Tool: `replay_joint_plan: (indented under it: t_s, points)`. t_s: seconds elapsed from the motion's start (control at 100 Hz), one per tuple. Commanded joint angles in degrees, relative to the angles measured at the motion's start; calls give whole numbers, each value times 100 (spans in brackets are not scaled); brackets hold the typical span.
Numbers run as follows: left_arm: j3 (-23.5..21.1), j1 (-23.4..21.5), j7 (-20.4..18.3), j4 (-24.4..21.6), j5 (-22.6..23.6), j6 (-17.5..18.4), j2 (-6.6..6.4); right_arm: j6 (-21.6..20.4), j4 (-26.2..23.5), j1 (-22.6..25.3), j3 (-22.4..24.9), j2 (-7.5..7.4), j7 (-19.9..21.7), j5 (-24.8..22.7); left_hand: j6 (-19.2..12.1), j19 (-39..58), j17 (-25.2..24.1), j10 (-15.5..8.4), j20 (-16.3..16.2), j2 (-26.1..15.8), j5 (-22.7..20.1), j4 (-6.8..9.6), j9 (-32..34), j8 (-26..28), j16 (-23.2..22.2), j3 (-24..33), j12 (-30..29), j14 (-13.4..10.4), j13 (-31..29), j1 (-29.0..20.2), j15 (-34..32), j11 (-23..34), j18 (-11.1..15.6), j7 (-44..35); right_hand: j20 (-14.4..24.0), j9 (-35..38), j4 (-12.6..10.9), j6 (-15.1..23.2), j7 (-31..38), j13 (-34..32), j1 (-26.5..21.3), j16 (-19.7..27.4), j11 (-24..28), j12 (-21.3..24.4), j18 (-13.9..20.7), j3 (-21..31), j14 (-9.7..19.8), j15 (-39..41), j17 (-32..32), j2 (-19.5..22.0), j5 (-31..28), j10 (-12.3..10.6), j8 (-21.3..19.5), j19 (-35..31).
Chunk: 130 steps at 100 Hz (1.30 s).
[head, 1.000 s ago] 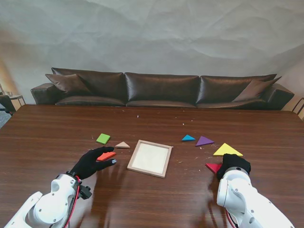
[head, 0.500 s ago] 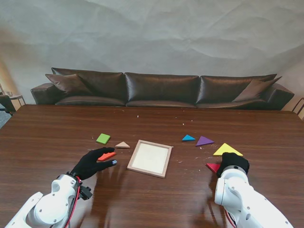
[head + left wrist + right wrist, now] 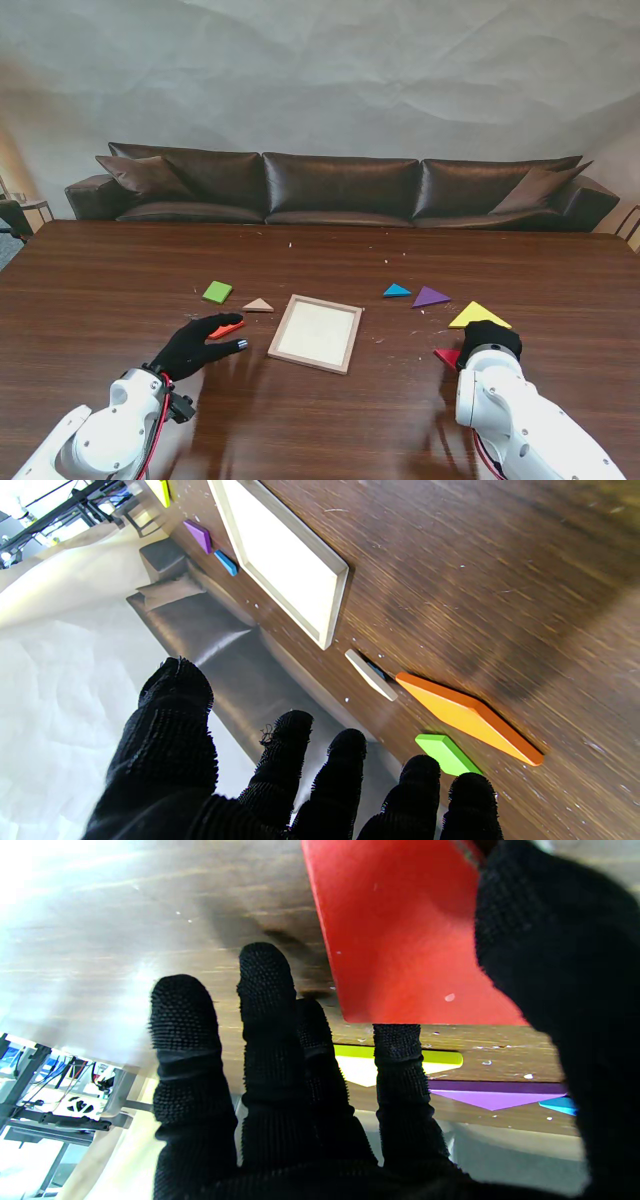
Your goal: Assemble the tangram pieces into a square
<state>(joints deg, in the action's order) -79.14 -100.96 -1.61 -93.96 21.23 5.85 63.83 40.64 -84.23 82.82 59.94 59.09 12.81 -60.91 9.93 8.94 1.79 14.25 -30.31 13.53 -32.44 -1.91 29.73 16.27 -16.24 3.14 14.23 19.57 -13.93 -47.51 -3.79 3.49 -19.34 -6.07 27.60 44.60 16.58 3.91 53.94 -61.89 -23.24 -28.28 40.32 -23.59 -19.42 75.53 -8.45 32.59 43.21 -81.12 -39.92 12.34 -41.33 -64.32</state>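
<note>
Nothing in the frame (image 3: 315, 333) yet, all seven pieces loose on the bench (image 3: 120, 270) around it. Left of the frame: orange piece (image 3: 226, 328) nearest, tan triangle (image 3: 258, 305) and green square (image 3: 217, 292) farther out. Right of the frame: blue triangle (image 3: 397, 291), purple triangle (image 3: 431, 297), yellow triangle (image 3: 479, 316), and the red triangle (image 3: 448, 354) nearest to me on that side.

Left robot hand (image 3: 195, 345) spread wide, holding nothing, fingertips just short of the orange piece. Right robot hand (image 3: 489, 341) down over the red triangle, thumb on one side, fingers (image 3: 260, 990) past its other edge; whether actually gripping, cannot tell.

Risks from here: flat, thin pieces, little edge to catch, so a likely slip or a skid across the slick bench. Bulky gloved fingers could knock the yellow triangle close by. A careless left reach could nudge the loose frame askew.

No brand, label or writing readable anywhere
</note>
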Motion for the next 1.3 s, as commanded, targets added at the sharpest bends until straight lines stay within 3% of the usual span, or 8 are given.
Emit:
replay_joint_plan:
  t_s: [0.0,0.15,0.32,0.44,0.52,0.67,0.96,1.29]
  points:
    - [5,-30,-121,5,11,-26,-10,-42,176,183,-64,11,187,105,-24,-42,-37,-11,11,-218,-70,120,82,-16,4,-128,-27,-53,-80,-81,23,-30,119,-3,-21,132,-303,560,1169,104,-318,14,-326,183,-143,462,-106,-49,-1191,82,-940,-453,-404,-156]
    - [2,-33,-120,6,5,-37,-9,-101,188,192,-25,-4,277,127,-21,-38,-29,8,9,-208,-91,119,104,-14,-5,-132,-21,-40,-93,-84,16,-24,116,-11,54,523,-307,547,1458,-114,-399,46,-629,463,-153,486,-42,-40,-937,9,-1245,-454,-815,-248]
    - [0,-34,-150,10,-9,-54,-13,-220,204,206,9,-12,315,67,2,-40,-31,38,9,-216,-102,120,131,-12,-15,-129,-11,-34,-114,-89,6,-17,113,-14,80,1462,-119,514,1740,-790,-590,-6,-934,725,-117,495,223,65,-236,-157,-1556,-583,-981,-547]
    - [-2,-39,-173,5,-27,-73,-16,-321,235,205,31,-6,274,82,2,-37,-26,52,7,-218,-107,120,149,-13,-24,-131,-4,-25,-133,-88,-3,-14,115,-14,121,2256,334,557,1774,-1305,-817,-248,-949,774,89,467,530,666,525,-110,-1710,-890,-567,-944]
    - [-6,-41,-182,5,-36,-77,-17,-388,249,215,68,6,205,139,0,-37,-27,45,7,-225,-106,119,158,-13,-29,-133,1,-24,-137,-82,-5,-14,114,-12,155,2812,672,673,1670,-1299,-1083,-67,-890,646,219,401,660,1508,905,79,-1766,-1100,90,-1073]
    - [-9,-36,-190,15,-50,-79,-17,-529,239,285,187,49,-66,165,5,-37,-26,56,6,-232,-110,120,154,-13,-35,-132,5,-20,-147,-86,-6,-20,111,-12,248,3521,770,834,1707,-1303,-1339,-50,-978,226,583,338,992,2237,1362,574,-1954,-1249,1407,-1150]
    - [-6,-5,-218,-37,-51,-137,-20,-995,-1,481,535,102,-428,-37,1,-38,-28,45,5,-243,-107,118,152,-15,-36,-141,8,-16,-128,-77,6,-23,116,-10,384,3860,678,650,1415,-1341,-1303,-258,-794,19,1232,498,1508,2727,1741,1044,-2020,-1112,1604,-1429]
    - [81,153,-350,-140,-37,-345,-41,-1623,-648,584,843,146,-502,7,1,-36,-27,51,3,-267,-105,119,156,-16,-37,-151,9,-17,-131,-70,6,-20,116,-9,498,3881,744,729,1455,-1340,-1346,-373,-539,-160,1488,683,1647,3003,1828,757,-2176,-1135,1762,-1656]
